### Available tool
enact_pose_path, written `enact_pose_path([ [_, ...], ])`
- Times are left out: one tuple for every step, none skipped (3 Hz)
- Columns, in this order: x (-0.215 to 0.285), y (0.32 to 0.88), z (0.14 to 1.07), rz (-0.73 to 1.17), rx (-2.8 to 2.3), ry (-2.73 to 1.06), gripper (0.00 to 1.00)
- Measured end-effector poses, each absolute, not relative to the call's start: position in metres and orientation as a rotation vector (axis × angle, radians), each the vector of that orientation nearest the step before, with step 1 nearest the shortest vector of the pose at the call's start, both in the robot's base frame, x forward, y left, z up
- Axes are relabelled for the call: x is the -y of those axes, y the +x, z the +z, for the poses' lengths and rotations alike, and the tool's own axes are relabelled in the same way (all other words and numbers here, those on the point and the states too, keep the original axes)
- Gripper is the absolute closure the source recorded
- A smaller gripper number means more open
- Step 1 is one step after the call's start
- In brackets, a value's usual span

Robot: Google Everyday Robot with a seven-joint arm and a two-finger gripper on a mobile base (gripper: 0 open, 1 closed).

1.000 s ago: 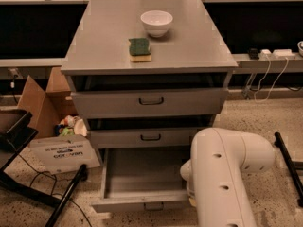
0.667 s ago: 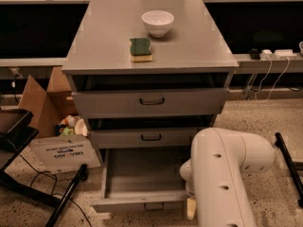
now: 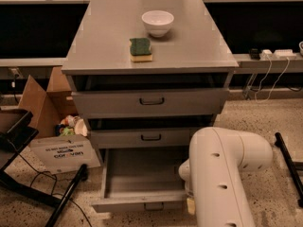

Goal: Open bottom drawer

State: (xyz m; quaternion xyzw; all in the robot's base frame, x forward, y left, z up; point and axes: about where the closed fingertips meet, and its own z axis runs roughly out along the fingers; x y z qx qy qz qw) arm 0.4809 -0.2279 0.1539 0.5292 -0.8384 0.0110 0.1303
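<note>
I'm seeing a cardboard box (image 3: 49,126) sitting left of the cabinet (image 3: 189,46). The bottom drawer (image 3: 142,176) is standing pulled out, grey inside showing. The gripper (image 3: 190,205) is sitting at its front right corner, mostly behind the white arm (image 3: 225,174); I cannot tell its state.

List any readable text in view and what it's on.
White label on the brown cardboard box: two lines of dark print, too blurred to read.
Open grey bottom drawer, white bowl, green sponge: no text.
Gripper: partly hidden behind the white robot arm, lower right.
</note>
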Motion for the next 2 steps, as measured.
enact_pose_path([
  [0.204,0.461,0.162,-0.050,2.476,1.642,0.47],
  [0.195,0.409,0.166,-0.171,2.488,1.664,0.70],
])
